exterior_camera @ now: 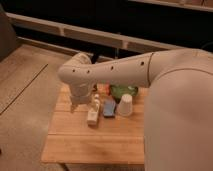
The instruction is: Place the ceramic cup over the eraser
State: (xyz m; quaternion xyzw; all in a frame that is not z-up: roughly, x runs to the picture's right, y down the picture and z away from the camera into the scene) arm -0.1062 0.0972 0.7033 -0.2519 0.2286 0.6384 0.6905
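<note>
Your claw (76, 104) hangs centre-left, apart from both items; it is partly open. Ceramic cup (125, 105) stands mid-frame on the counter (95, 142), just right of the eraser (109, 107), not covering it. Grasp and placement apparently remain.

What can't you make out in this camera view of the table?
- Gripper: low under the arm's bend, left of the white bottle; the arm covers most of it.
- Green item behind the ceramic cup: arm hides its top, so its identity is unclear.
- Table: right part hidden behind the robot's body.
</note>
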